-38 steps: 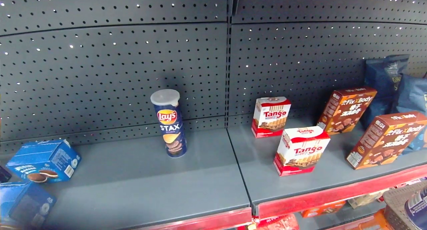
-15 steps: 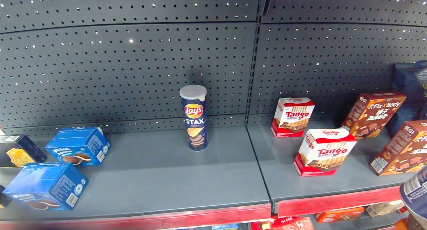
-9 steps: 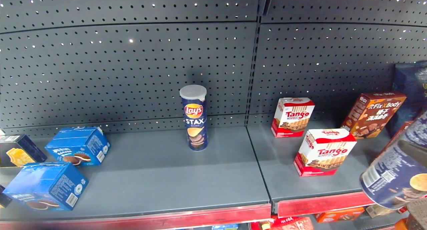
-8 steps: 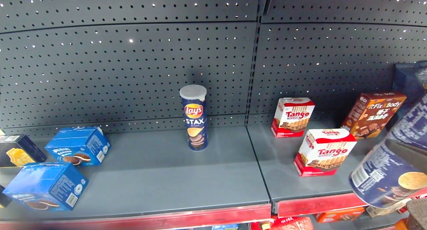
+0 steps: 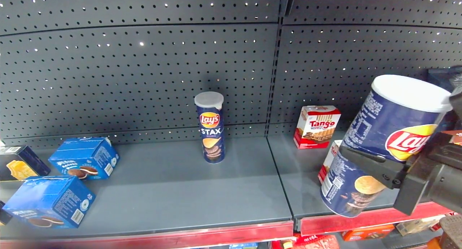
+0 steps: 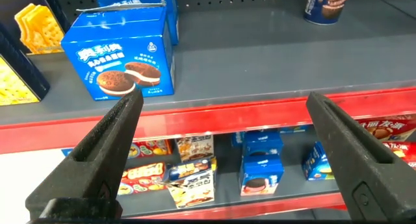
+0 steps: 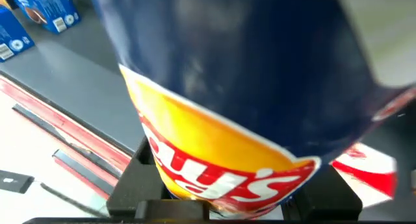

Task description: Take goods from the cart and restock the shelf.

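— Where are we at the shelf (image 5: 173, 191)?

— Our right jaws are closed across the middle of a blue chip canister (image 5: 379, 122). We hold it tilted in the air over the shelf's front edge on the right, near a wafer box (image 5: 317, 125). Our left jaws hang wide apart and empty, low before the red shelf lip, close to a blue cookie box (image 6: 123, 52).

— How will the canister handle?

— We judge it light. The tube is stiff card that could dent, and the smooth wrap may slip. A gentle mid-body hold suits it. Its twin canister (image 5: 209, 128) stands upright by the back panel, with bare shelf beside it.

— And the lid (image 5: 411, 92)?

— It's thin plastic, we think, so we keep off it.
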Available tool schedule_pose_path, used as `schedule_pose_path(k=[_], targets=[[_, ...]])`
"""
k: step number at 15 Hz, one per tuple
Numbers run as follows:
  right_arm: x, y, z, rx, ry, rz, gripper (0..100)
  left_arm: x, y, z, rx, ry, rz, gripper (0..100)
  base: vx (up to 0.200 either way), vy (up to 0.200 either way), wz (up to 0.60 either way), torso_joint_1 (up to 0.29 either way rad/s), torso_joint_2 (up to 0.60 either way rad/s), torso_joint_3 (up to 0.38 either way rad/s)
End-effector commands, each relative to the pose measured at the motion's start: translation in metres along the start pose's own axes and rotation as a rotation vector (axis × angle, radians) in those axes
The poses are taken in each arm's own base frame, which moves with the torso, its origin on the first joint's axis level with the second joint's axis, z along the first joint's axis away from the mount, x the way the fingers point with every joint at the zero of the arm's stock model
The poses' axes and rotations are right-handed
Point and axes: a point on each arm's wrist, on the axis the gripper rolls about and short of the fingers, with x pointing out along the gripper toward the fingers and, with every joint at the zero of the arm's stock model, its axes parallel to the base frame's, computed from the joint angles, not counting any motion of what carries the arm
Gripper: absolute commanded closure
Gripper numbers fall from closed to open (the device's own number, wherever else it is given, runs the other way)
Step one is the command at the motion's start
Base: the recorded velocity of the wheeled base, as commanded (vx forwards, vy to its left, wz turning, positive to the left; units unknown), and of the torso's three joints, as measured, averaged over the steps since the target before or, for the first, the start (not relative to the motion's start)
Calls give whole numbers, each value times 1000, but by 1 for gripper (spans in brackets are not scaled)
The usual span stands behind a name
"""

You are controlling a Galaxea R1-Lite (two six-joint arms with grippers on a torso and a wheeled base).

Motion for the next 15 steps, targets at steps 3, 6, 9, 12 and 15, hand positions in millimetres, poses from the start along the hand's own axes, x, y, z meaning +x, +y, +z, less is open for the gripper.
schedule_pose_path(k=[3,6,9,12,15], targets=[[20,7,-8,-16,54,5,100,0,0,0,0,-1,0,0,67,0,0,-1,1,1],[20,6,-6,-17,46,-3,100,0,0,0,0,-1,-1,0,67,0,0,-1,1,1],[23,10,-6,-23,48,-5,100,0,0,0,1,-1,-3,0,0,0,0,0,0,0],[29,23,-5,-30,40,47,100,0,0,0,4,-1,-3,0,0,0,0,0,0,0],[46,33,2,-33,11,50,100,0,0,0,41,-1,-6,0,0,0,0,0,0,0]])
